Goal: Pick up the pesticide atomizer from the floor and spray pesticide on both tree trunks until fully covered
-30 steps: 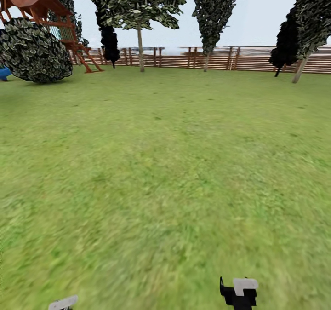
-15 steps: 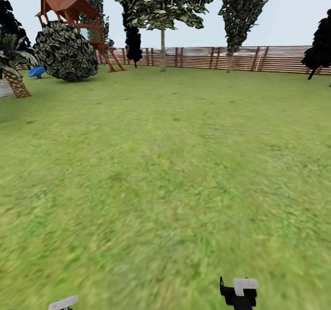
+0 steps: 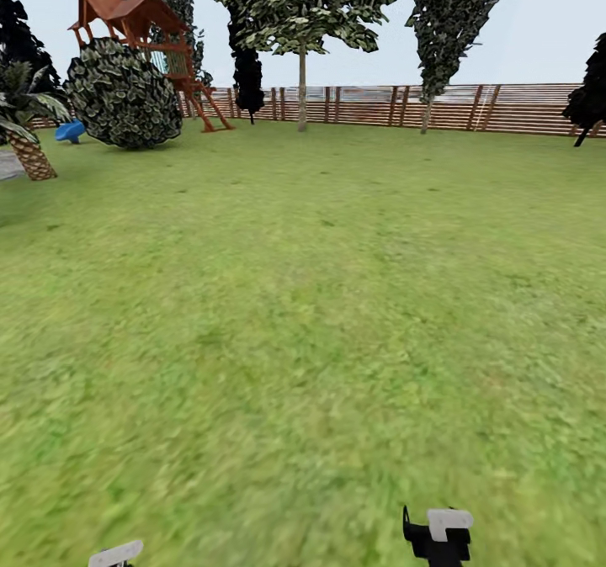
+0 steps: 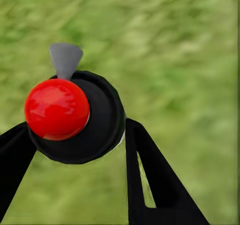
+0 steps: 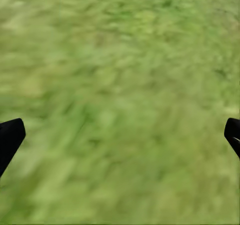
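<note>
Your left gripper (image 4: 75, 150) is clamped on the pesticide atomizer (image 4: 82, 122), its two black fingers (image 4: 160, 185) pressed against either side of the round dark bottle. Seen from the left wrist, the bottle shows its black top with a glossy red ball (image 4: 56, 108) on it and a small grey nozzle tip (image 4: 65, 59) poking out past the rim, all of it hanging over blurry green grass (image 4: 180, 60). You cannot see inside the bottle from here, so whether any pesticide is in it cannot be told. Your right gripper (image 5: 120, 135) is spread wide with nothing between its fingers, only the floor (image 5: 120, 75) beneath. From your head camera, the lawn (image 3: 320, 298) stretches out to a brown slatted fence (image 3: 505, 108). Two trees stand just before that fence: one with a broad leafy crown and a thin pale trunk (image 3: 302, 87), another taller and narrower (image 3: 450, 12) to its right. Far left are a round bush (image 3: 122, 96), a wooden play tower (image 3: 126, 20) behind it, and a short palm (image 3: 29, 125).
</note>
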Tool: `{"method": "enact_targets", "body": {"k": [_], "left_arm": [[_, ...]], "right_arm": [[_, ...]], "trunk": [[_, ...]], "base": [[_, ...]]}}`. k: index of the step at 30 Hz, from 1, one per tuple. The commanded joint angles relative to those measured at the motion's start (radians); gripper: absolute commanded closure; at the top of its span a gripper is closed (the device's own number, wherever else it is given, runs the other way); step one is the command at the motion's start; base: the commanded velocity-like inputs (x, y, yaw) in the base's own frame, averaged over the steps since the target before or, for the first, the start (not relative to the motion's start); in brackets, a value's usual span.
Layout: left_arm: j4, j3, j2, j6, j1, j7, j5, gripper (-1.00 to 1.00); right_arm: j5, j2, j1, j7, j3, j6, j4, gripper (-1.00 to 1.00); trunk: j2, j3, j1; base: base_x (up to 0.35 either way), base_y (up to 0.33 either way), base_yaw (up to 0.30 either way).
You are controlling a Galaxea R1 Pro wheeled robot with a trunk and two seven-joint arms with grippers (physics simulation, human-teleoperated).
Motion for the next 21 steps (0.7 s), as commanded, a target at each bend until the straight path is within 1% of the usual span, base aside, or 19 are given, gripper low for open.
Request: {"method": "enact_targets", "body": {"k": [1, 21], "left_arm": [[0.000, -0.009, 0.000, -0.002, 0.000, 0.007, 0.002, 1.00], [0.000, -0.009, 0.000, -0.002, 0.000, 0.007, 0.002, 1.00]], "right_arm": [[-0.009, 0.000, 0.000, -0.001, 0.009, -0.003, 0.000, -1.00], [-0.009, 0.000, 0.000, -0.001, 0.009, -0.003, 0.000, -1.00]], "trunk": [[0.000, -0.001, 0.000], [0.000, -0.001, 0.000]], "base": [[0.337, 0.000, 0.000], [0.337, 0.000, 0.000]]}}
